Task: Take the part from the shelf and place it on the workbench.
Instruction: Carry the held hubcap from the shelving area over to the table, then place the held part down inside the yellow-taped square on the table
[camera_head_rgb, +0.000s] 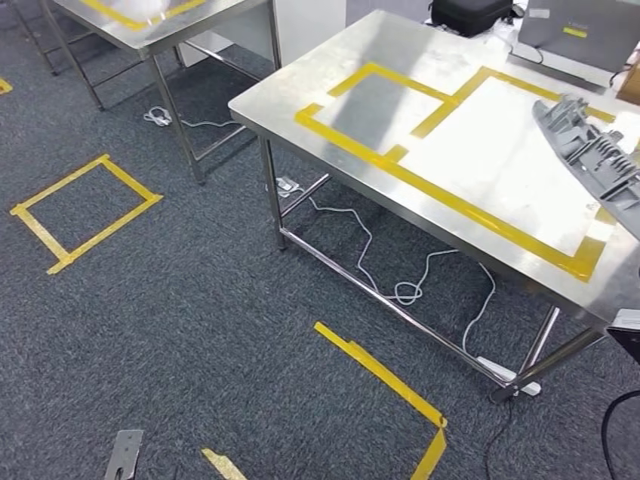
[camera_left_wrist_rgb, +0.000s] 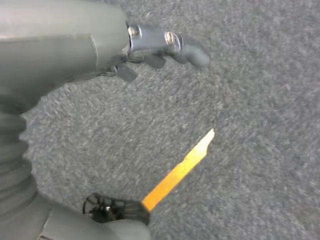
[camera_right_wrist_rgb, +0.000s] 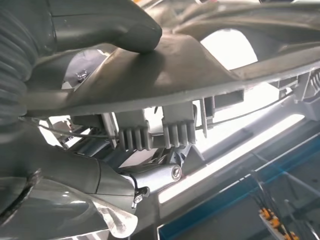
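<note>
Holding part (camera_right_wrist_rgb: 177, 70) in right hand (camera_right_wrist_rgb: 86, 100), thumb on top, fingers beneath | part (camera_head_rgb: 592, 150) over workbench (camera_head_rgb: 362, 110) right edge, beside yellow tape (camera_head_rgb: 423, 185) | left hand (camera_left_wrist_rgb: 158, 47) released, hanging above carpet (camera_left_wrist_rgb: 245, 150)

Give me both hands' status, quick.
Left hand: open, holding nothing, hanging over the carpet.
Right hand: holding the grey part, thumb pressed on it.
</note>
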